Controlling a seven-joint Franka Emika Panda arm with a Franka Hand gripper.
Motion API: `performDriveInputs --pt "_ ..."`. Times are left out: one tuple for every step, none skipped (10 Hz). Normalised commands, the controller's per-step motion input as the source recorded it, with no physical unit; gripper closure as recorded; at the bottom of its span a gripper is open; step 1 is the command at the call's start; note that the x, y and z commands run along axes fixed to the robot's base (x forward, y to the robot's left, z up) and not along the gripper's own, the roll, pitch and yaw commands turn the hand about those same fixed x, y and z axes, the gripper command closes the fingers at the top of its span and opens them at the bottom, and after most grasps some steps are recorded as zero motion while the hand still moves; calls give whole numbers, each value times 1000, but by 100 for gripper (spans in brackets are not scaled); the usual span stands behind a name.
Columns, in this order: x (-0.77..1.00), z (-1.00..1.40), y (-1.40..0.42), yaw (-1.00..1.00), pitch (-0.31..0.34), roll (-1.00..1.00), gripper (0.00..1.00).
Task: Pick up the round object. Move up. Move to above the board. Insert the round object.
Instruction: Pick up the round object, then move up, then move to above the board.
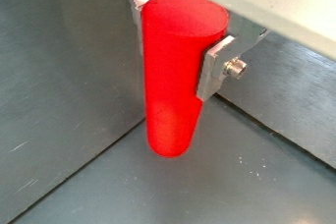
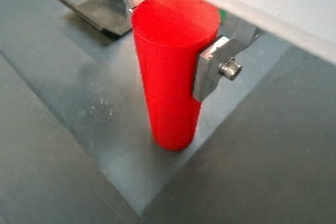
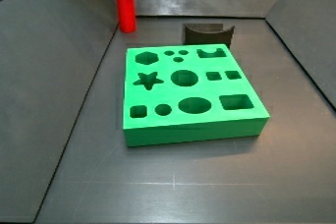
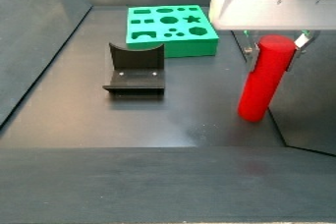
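The round object, a bright red cylinder peg, stands upright between the two silver fingers of my gripper, which is shut on its upper part. Both wrist views show this, and so does a side view. The peg's lower end is at or just above the grey floor; I cannot tell which. The green board with its cut-out holes lies flat on the floor, well apart from the peg. In a side view the gripper hangs under its white wrist housing, away from the board.
The dark L-shaped fixture stands on the floor just beyond the board's far edge, also seen in a side view and a wrist view. Grey walls enclose the floor; the peg is close to one wall.
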Motion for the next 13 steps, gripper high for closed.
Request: performDriveInputs --pt "0 0 0 0 0 0 100" --pt "0 0 0 0 0 0 100" --pt "0 0 0 0 0 0 100" --pt "0 833 0 0 0 0 100" --pt "54 868 9 -6 -26 10 100" --pt "11 764 8 -10 19 16 100" --pt "5 694 14 -11 32 26 100" --pt "-5 533 16 -13 55 46 100" --pt "-6 450 18 -13 61 58 100" --pt "-10 278 14 -6 72 74 100" --pt "292 1000 358 137 304 110 100" --pt "314 1000 381 139 314 107 100" --pt "309 1000 353 116 304 81 100"
